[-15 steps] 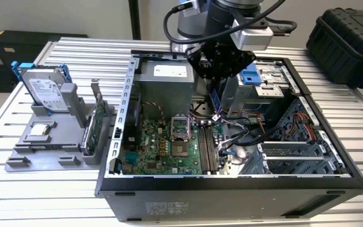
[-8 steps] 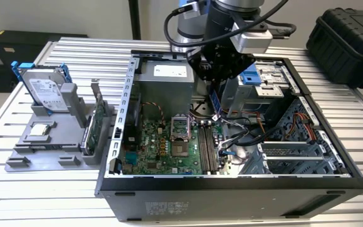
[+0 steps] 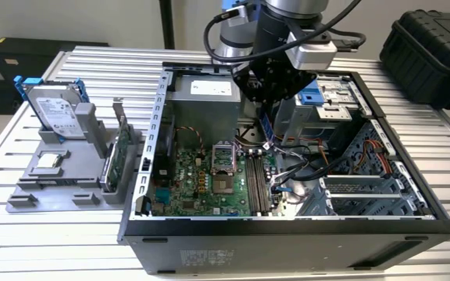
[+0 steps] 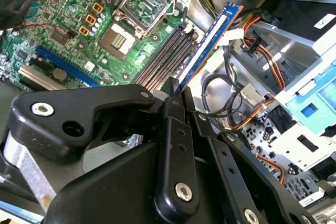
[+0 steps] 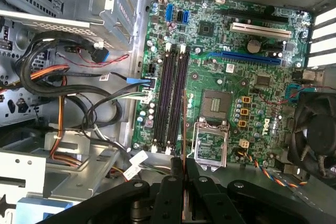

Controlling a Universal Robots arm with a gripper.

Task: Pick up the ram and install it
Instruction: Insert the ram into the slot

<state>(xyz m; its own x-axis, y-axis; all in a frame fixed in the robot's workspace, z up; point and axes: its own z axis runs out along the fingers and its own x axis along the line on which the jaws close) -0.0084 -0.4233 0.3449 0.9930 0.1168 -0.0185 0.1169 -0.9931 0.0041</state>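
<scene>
Gripping the ram point(image 4: 210, 38), the claw point(image 4: 176, 95) is clenched on one end, stick held above the open PC case point(image 3: 143, 175), over the motherboard point(image 5: 220, 77) near the dark memory slots point(image 5: 170, 98). First wrist view shows it edge-on, barely readable; second wrist view shows its blue face. In the exterior view, a grey holder point(image 3: 53, 181) on the counter point(image 3: 21, 234) carries a hard drive point(image 3: 57, 114), a green card point(image 3: 115, 161) and a small silver chip point(image 3: 49, 161).

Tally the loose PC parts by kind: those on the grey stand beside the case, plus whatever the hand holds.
hard drive: 1
processor chip: 1
expansion card: 1
ram stick, gripped in the hand: 1
Total: 4
</scene>
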